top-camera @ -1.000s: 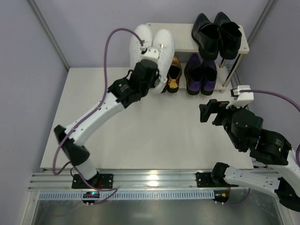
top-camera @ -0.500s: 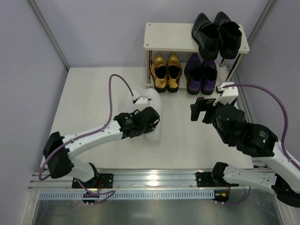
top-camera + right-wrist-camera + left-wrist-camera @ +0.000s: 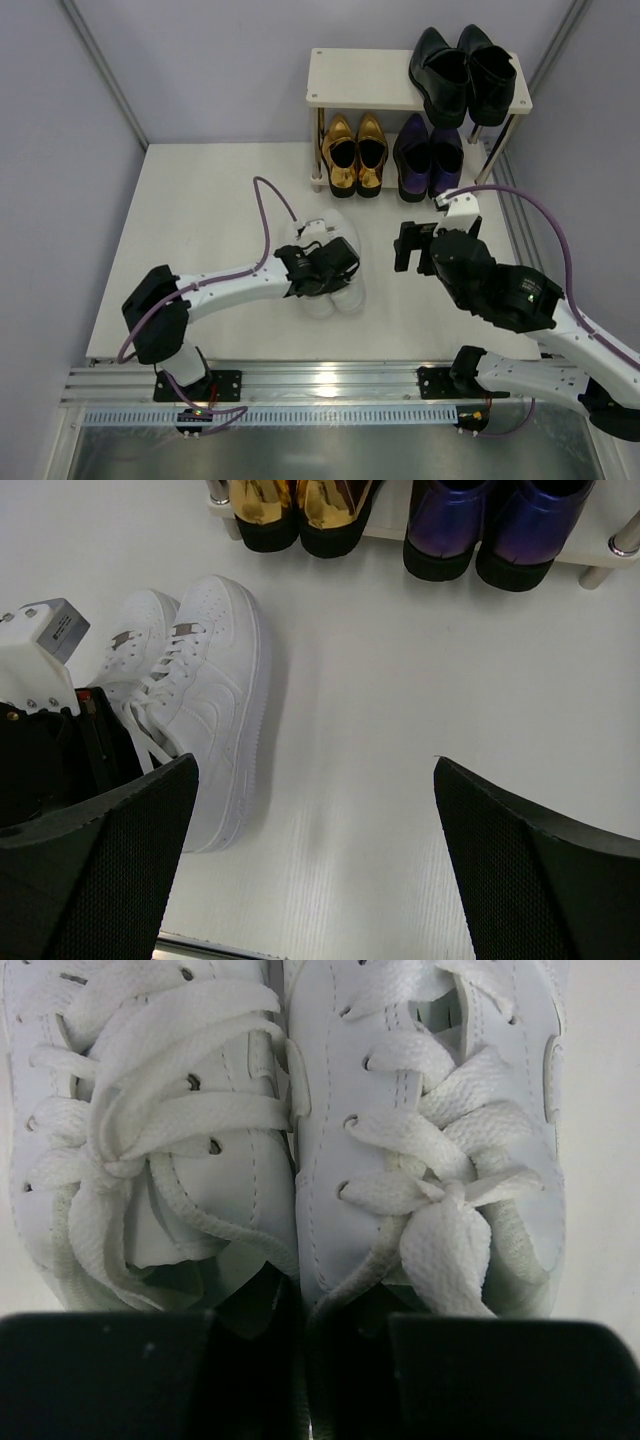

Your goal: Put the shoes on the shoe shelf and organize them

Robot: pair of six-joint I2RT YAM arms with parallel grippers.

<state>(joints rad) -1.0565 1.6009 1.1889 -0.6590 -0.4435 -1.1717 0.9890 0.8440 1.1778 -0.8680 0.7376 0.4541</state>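
On the white table (image 3: 200, 200) the shoe shelf (image 3: 360, 80) stands at the 12 o'clock end, and three of its four places are taken. The black loafers (image 3: 465, 72) fill the 3 o'clock half of the upper board. On the lower tier the gold loafers (image 3: 352, 155) and the purple loafers (image 3: 428, 158) sit side by side.

The white sneakers (image 3: 215, 700) are the last pair and they stand flat on the table near its middle, pressed together. Your left gripper (image 3: 325, 270) pinches their two inner collars. Your right gripper (image 3: 412, 247) hangs at their 3 o'clock, spread wide and holding nothing.

I judge you have just carried this last pair down to the table. Next you open the left gripper and release the pair. Then, after a new grasp, lift higher than the upper board and carry the pair toward 12 o'clock, onto the free 9 o'clock half.
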